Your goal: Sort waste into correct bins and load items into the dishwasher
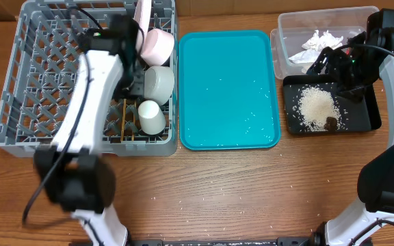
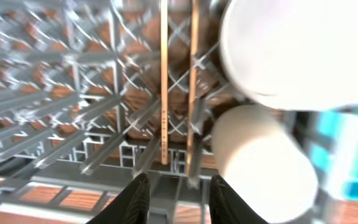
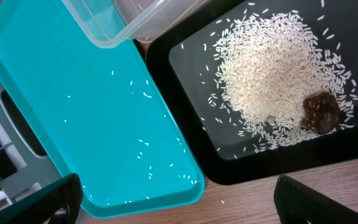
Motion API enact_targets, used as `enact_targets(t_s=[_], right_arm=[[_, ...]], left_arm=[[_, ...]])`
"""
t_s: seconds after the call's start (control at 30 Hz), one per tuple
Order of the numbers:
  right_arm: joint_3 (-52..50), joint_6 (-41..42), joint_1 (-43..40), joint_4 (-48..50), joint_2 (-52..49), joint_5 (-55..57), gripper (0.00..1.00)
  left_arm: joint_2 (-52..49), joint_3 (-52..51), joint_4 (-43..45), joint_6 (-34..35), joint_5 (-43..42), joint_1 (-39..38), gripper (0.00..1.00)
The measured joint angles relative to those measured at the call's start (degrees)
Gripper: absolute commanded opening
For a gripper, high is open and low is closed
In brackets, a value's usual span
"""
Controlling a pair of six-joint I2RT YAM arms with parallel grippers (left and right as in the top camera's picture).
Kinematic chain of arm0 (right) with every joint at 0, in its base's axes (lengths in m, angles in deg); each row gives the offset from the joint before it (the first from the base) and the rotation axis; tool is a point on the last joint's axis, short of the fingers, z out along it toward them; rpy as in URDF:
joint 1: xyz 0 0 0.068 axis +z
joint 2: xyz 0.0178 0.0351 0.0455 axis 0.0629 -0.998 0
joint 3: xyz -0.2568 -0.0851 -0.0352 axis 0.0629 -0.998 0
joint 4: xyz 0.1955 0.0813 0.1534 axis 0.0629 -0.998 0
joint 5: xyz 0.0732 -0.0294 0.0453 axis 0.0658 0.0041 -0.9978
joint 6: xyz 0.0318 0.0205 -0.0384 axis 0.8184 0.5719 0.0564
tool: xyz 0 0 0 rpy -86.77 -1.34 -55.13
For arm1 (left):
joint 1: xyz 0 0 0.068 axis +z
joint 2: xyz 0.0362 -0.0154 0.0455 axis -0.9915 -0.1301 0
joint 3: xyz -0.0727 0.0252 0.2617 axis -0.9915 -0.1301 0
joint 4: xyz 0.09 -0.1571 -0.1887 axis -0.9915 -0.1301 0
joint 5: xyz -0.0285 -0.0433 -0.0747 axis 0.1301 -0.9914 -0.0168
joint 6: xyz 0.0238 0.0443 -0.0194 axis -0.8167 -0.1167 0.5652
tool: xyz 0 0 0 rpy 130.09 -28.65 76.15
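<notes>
We see the left gripper (image 2: 180, 186) above the grey dish rack (image 1: 26, 75), its 2 fingers (image 2: 135, 202) spread with nothing between them, and the 2 chopsticks (image 2: 165, 93) lying on the rack floor just ahead, beside the white cup (image 2: 260, 165). The right gripper (image 3: 179, 186) hangs spread wide and empty above the black tray (image 3: 191, 81), which holds the rice pile (image 3: 272, 68) and the brown lump (image 3: 321, 112). We find the crumpled napkin (image 1: 320, 42) in the clear tub (image 1: 293, 27), and a few stray grains (image 3: 145, 143) dot the teal tray (image 1: 228, 89).

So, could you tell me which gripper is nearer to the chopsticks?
Left. The left gripper hovers close to the chopsticks in the dish rack; the right gripper is over the black tray, beyond the teal tray.
</notes>
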Motion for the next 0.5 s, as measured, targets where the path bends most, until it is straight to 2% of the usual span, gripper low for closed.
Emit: enact_targets(t_s=[0.1, 0.13, 0.2, 0.3, 0.33, 0.4, 0.43, 0.47, 0.5], right_arm=[[0.00, 0.00, 0.00, -0.04, 0.00, 0.00, 1.00], [0.00, 0.00, 0.00, -0.02, 0.00, 0.00, 1.00], [0.00, -0.02, 0.00, 0.00, 0.00, 0.00, 1.00], [0.02, 0.00, 0.00, -0.04, 0.00, -0.02, 1.00], [0.02, 0.02, 0.00, -0.04, 0.00, 0.00, 1.00], [0.02, 0.00, 0.00, -0.09, 0.00, -0.02, 1.00], [0.04, 0.00, 0.00, -0.02, 0.00, -0.02, 1.00], [0.04, -0.02, 0.00, 0.02, 0.00, 0.02, 1.00], [0.04, 0.00, 0.00, 0.04, 0.00, 0.04, 1.00]], left_arm=[[10.32, 0.26, 2.58, 0.02, -1.75, -0.22, 0.30], [17.38, -0.24, 6.10, 0.00, -2.34, -1.03, 0.30], [23.50, -3.30, 12.02, 0.02, -2.12, -2.84, 0.29], [34.27, -15.39, 23.76, 0.09, -0.98, -8.00, 0.29], [38.12, -22.51, 29.92, 0.11, -0.35, -9.29, 0.31], [42.29, -30.82, 34.36, 0.11, 0.04, -9.97, 0.34], [45.44, -37.46, 39.63, 0.31, 0.24, -10.10, 0.35], [48.43, -43.52, 45.00, 0.81, 0.28, -9.92, 0.39], [53.07, -51.12, 48.02, 1.60, 0.33, -9.60, 0.47]])
